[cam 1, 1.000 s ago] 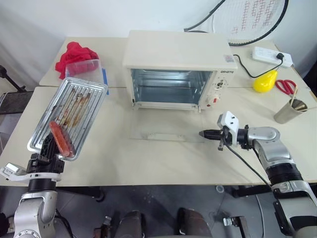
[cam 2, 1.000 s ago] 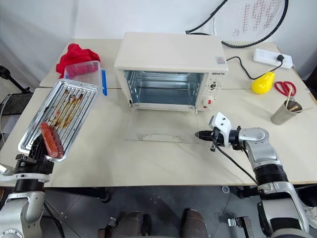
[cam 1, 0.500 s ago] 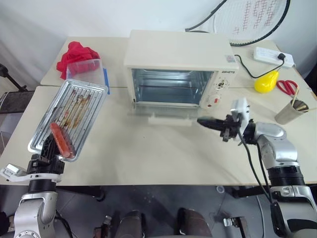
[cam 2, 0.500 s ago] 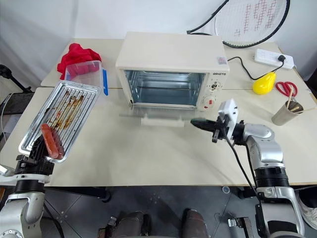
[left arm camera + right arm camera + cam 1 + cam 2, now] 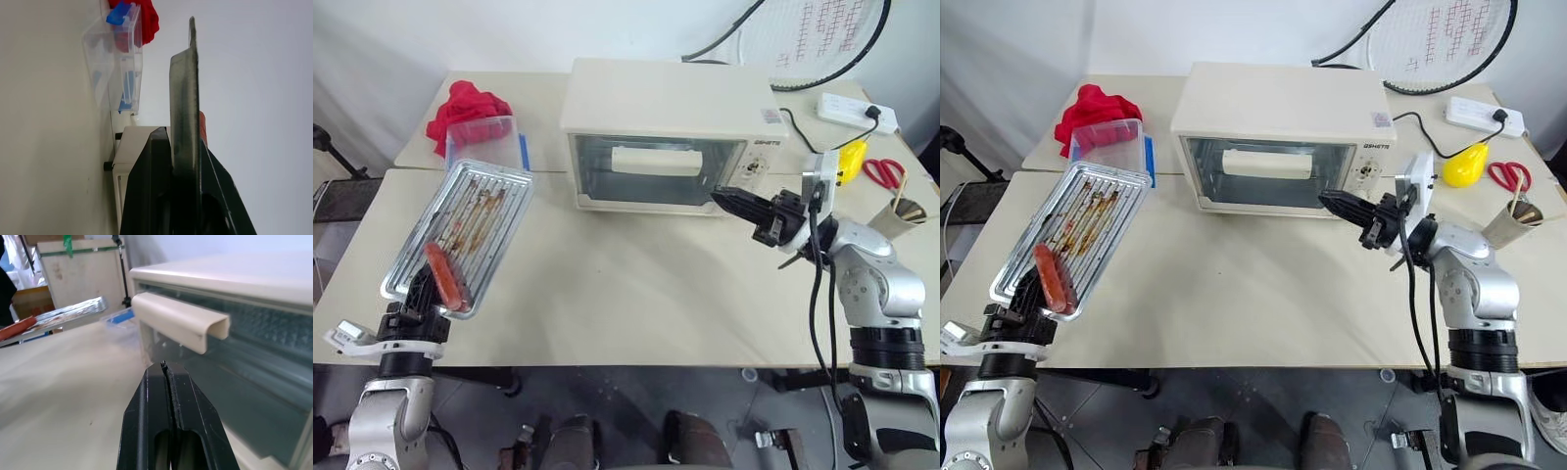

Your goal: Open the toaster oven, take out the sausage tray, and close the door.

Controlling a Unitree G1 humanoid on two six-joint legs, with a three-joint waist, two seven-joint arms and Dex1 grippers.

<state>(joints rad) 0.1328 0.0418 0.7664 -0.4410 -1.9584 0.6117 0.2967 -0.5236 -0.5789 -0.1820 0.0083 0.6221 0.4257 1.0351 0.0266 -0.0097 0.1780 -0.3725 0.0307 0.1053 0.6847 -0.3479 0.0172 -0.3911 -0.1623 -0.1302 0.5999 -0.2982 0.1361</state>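
Nearest, left side: left end effector (image 5: 419, 299) clamped on the near edge of the sausage tray (image 5: 470, 225), holding it tilted up off the table (image 5: 626, 294). Tray contents: one red-orange sausage (image 5: 444, 276), lying at the low near end by the fingers; ribbed base above it grease-stained, otherwise bare.

Right side, mid-distance: right end effector (image 5: 1327, 199) with fingers pressed together, nothing between them, raised above the table, tips close to the lower right corner of the door (image 5: 1263, 176). Contact with the glass: cannot tell.

The toaster oven (image 5: 666, 132) stands at centre on the table. Door upright against the front, bar handle (image 5: 178, 320) across the top of the glass.

Left of the oven: one clear plastic box (image 5: 484, 142), blue latch at its side; red cloth (image 5: 460, 103) sits behind it.

Far right: one metal cup (image 5: 891, 217) holding sticks, one pair of red scissors (image 5: 879, 171), one yellow pear-shaped object (image 5: 1464, 162), one white power strip (image 5: 857, 110). One racket (image 5: 1430, 39) leans against the back wall.
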